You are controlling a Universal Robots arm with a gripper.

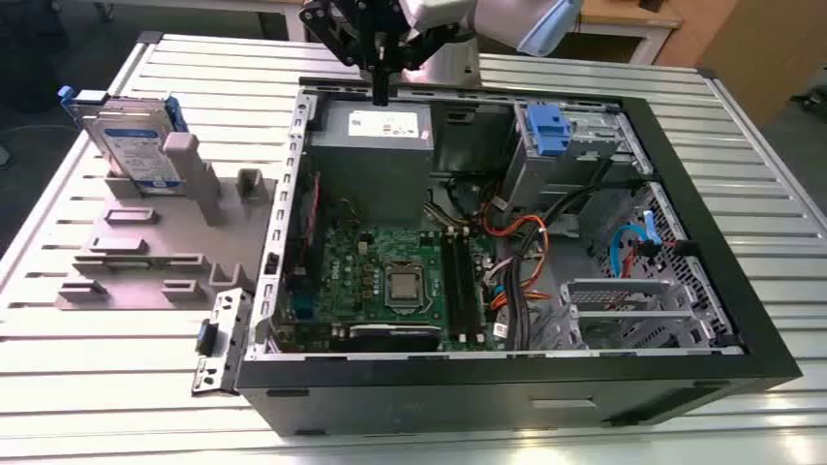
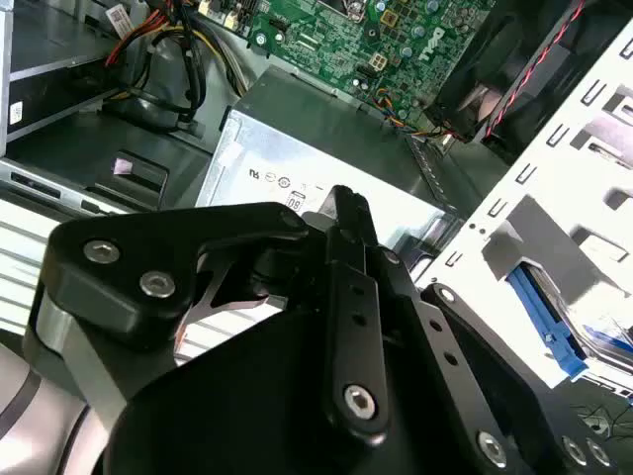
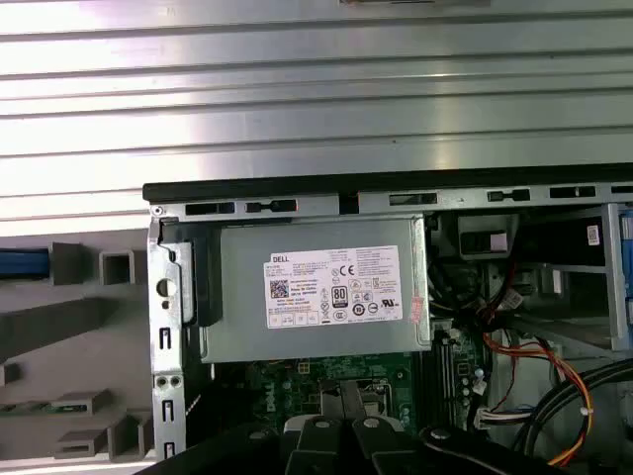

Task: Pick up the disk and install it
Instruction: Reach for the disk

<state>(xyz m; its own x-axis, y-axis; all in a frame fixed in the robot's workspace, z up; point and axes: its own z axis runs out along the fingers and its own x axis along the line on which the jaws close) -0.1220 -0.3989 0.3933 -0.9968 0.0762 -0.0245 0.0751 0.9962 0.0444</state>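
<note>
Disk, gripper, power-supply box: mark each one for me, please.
disk [image 1: 139,145], exterior view, on its white-and-blue label.
gripper [image 1: 382,95], exterior view, at its closed fingertips.
power-supply box [image 3: 336,289], first wrist view, on its white sticker.
</note>
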